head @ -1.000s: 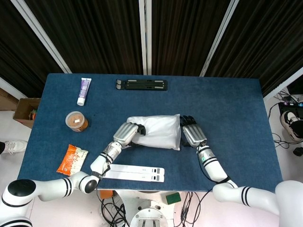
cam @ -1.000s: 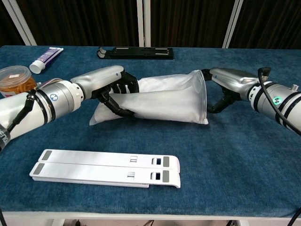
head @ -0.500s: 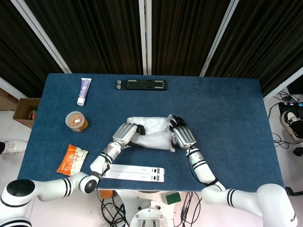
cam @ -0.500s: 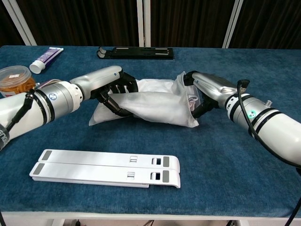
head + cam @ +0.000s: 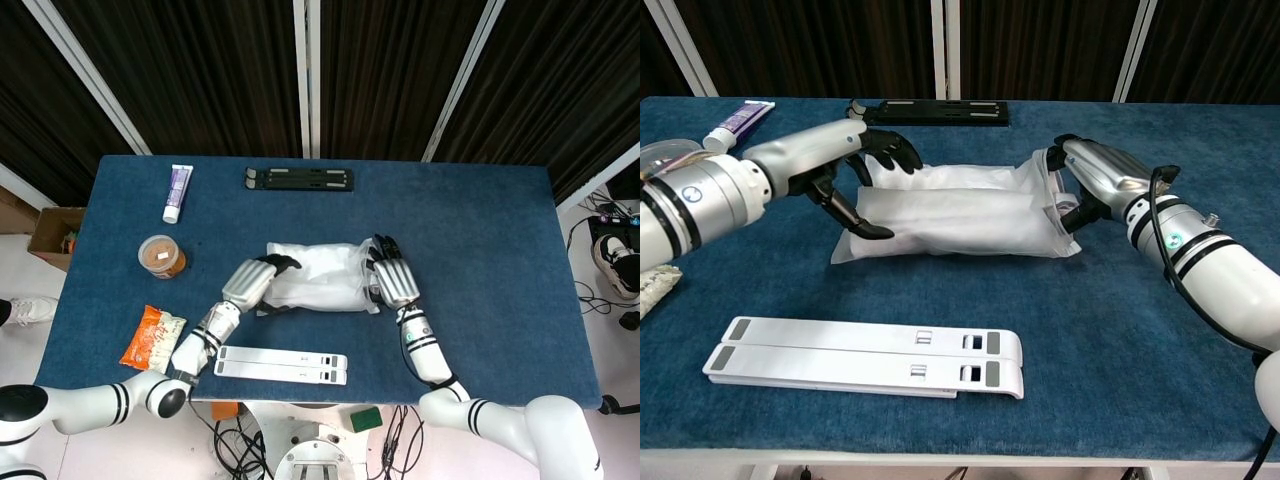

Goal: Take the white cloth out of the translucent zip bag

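Blue table (image 5: 480,230) carries everything. Zip bag (image 5: 940,222) lies mid-table with its long axis left-right, white cloth (image 5: 970,176) inside it, bunched toward the mouth end on the right. The cloth is not out yet.

White folded stand (image 5: 865,357) sits in front of the bag, near the table's front edge, apart from it. Black stand (image 5: 298,179) lies at the far edge. Toothpaste tube (image 5: 178,192), orange-lidded jar (image 5: 160,256) and snack packet (image 5: 152,336) are off to the left, well clear of the work.

Left hand (image 5: 845,175) is at the bag's closed left end, fingers spread and arched over the corner. Fingertips look to be just touching the film or hovering above it; I can't tell which. No grip visible, so I read it as not holding anything.

Right hand (image 5: 1092,180) is at the mouth end, fingers curled into the crumpled opening. It seems to be pinching the bag lip or the cloth there, but I can't tell which.

Key relation: the mouth faces the right hand, which is the nearer one to the cloth. Extraction would likely run rightward along the long axis, with the left hand pinning the far end. Risk: if the left isn't pressing down, the bag slides along with the cloth.
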Robot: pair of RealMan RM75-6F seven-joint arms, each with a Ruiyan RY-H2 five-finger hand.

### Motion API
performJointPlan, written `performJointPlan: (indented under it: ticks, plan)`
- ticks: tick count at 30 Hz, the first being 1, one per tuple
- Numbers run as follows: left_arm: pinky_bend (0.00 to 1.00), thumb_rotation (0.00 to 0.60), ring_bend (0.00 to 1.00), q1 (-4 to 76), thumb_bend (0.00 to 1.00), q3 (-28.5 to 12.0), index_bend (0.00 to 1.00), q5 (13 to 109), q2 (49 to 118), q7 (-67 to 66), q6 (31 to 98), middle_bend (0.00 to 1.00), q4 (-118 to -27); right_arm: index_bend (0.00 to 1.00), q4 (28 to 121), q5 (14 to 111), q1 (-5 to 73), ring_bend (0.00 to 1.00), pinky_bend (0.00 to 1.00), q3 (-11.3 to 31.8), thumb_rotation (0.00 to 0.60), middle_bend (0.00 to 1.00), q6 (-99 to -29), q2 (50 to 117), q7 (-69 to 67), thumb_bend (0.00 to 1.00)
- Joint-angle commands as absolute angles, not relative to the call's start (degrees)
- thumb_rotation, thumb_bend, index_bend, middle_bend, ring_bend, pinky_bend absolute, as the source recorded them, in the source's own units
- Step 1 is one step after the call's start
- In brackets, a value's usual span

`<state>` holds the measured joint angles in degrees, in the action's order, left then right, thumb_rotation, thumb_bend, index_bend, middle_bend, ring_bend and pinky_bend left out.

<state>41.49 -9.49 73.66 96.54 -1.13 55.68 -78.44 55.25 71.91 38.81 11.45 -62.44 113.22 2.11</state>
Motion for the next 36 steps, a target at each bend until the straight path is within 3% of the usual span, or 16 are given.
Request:
performJointPlan:
  ticks: [1,5,8,15,21,29,36]
  plan:
    - [0.3,0.6,0.18,38.68,0.14,-7.6,0.24,78.18,94.15,-2.35,61.72,0.21,-78.07,0.8,54.41,71.94,38.87,0.0,0.0,12.18,0.6,0.28,-60.93,112.7,-0.11,0.42]
    - [0.29,0.6,0.18,37.39,0.14,-6.9,0.27,79.0,93.36,-2.28,63.45,0.21,-76.32,0.8,53.67,72.39,38.99,0.0,0.0,12.26,0.6,0.28,-59.94,111.98,-0.88,0.42]
    - [0.28,0.6,0.17,37.79,0.15,-9.26,0.32,75.67,93.78,0.84,61.34,0.21,-74.72,0.8,53.24,73.05,38.84,0.0,0.0,11.63,0.6,0.28,-59.21,111.79,-1.61,0.42]
    - [0.28,0.6,0.12,43.7,0.23,-18.8,0.36,61.26,93.96,6.78,47.75,0.19,-71.2,0.8,51.16,75.79,38.62,0.0,0.0,10.47,0.6,0.28,-60.93,112.87,-1.96,0.42]
    - [0.27,0.6,0.09,47.93,0.22,-21.6,0.35,49.65,94.21,2.44,40.63,0.17,-69.48,0.8,49.73,77.44,38.53,0.0,0.0,10.03,0.6,0.28,-62.12,113.4,-2.21,0.43]
    - [0.27,0.6,0.09,52.56,0.22,-21.22,0.37,36.94,94.44,-2.54,35.32,0.16,-68.95,0.8,48.43,78.76,38.37,0.0,0.0,9.81,0.6,0.28,-62.96,113.96,-3.06,0.43]
    - [0.27,0.591,0.09,57.14,0.22,-18.16,0.4,28.06,94.25,-8.44,34.79,0.16,-68.93,0.8,47.77,79.44,38.22,0.0,0.0,9.88,0.6,0.28,-63.3,114.08,-4.4,0.43]
